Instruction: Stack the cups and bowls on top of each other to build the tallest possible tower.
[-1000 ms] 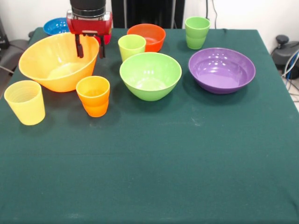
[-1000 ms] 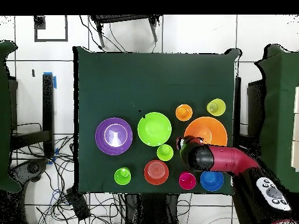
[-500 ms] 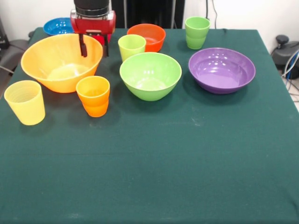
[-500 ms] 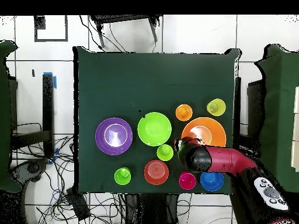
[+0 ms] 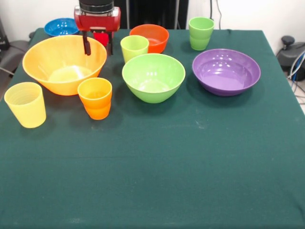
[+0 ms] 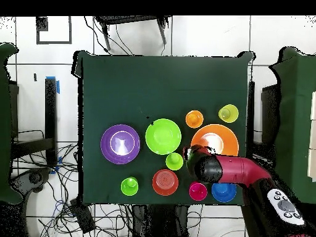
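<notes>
Front view, read near to far, with clock directions taken on the green table as that view shows it. Nothing is stacked yet. Nearest me, at about 9 o'clock, stand the pale yellow cup and the orange cup, well apart from each other. Behind them lie the very large yellow-orange bowl, the lime green bowl near centre, and the purple bowl toward 2 o'clock. Farther back come the lime-yellow cup, the small orange bowl, the green cup at 1 o'clock and the blue bowl at 11 o'clock. The red-pink cup shows clearly only from overhead.

My gripper hangs over the far rim of the yellow-orange bowl, its two dark fingers spread apart with the rim between them.

I judge all pieces to be light, stiff, smooth plastic: easily tipped, likely to slide on contact. I would pinch a bowl across its rim wall, one finger inside and one outside; the stepped waist on the orange and green cups offers a surer hold.
</notes>
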Controlling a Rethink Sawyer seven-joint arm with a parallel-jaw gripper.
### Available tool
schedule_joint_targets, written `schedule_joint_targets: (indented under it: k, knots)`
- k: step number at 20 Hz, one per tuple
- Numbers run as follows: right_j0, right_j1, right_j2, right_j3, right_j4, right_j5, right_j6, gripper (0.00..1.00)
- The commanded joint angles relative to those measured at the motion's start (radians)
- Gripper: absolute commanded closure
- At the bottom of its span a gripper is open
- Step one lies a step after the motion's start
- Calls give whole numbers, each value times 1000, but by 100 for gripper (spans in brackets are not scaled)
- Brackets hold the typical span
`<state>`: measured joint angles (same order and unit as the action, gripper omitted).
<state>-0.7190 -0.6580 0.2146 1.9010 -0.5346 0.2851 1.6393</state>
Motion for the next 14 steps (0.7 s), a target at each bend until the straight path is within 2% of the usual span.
schedule_joint_targets:
  k: [1, 2, 7, 14]
  knots:
    - [47, 18, 42, 29, 7, 14, 83, 0]
    - [48, 19, 41, 29, 2, 3, 84, 100]
    - [54, 19, 33, 29, -9, -20, 90, 100]
    - [61, 34, 25, 17, 16, -1, 110, 100]
